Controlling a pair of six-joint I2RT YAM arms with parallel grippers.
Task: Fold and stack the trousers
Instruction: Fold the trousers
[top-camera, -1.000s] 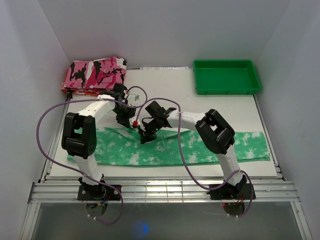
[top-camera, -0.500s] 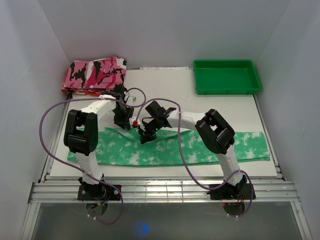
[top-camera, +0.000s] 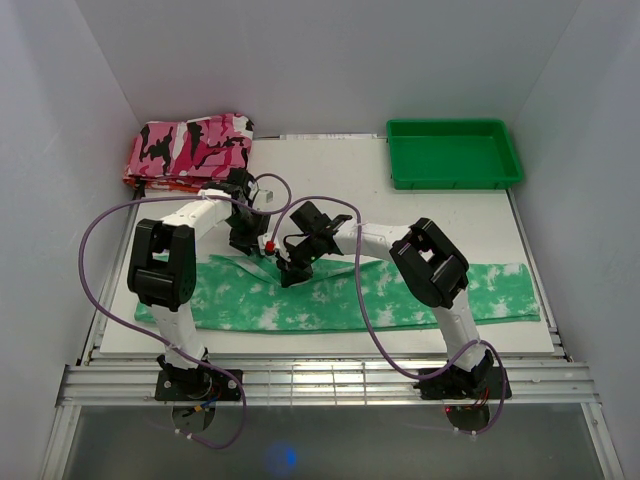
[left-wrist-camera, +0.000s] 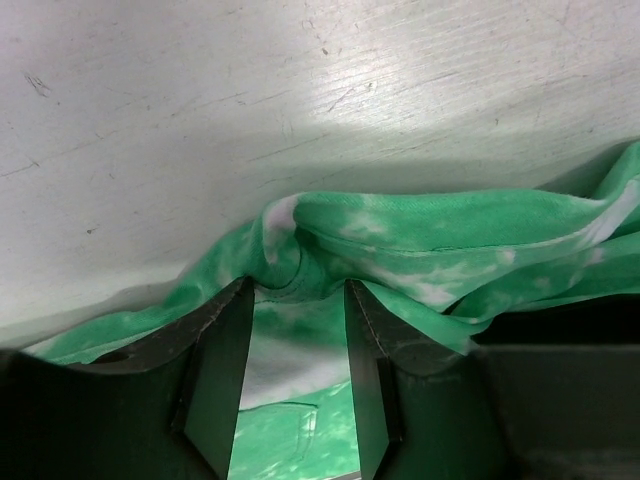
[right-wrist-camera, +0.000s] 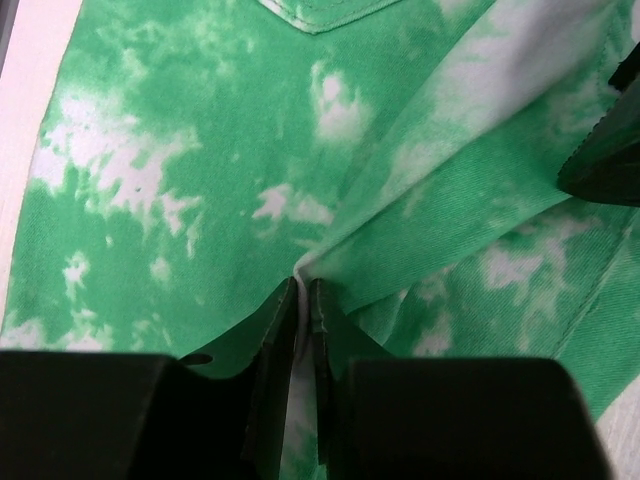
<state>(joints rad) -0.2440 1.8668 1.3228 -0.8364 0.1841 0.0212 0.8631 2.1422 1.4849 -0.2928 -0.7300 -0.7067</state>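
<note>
trousers (right-wrist-camera: 180, 150) cropped in wrist views, partly hidden

Enclosure: plain white back wall (top-camera: 330, 60), left wall (top-camera: 50, 150) and right wall (top-camera: 595, 150) box in the work area on three sides. White matte tabletop (top-camera: 330, 175), thin metal trim along its side edges. Slotted aluminium rail (top-camera: 330, 385) runs the full width at the near edge. Below it is a grey glossy panel (top-camera: 400, 445) with a small blue light spot (top-camera: 283, 458) reflected in it. Lighting is even and diffuse, shadows soft. In the left wrist view the tabletop shows fine scratches (left-wrist-camera: 40, 85) and a bright glare patch (left-wrist-camera: 350, 95).
</note>
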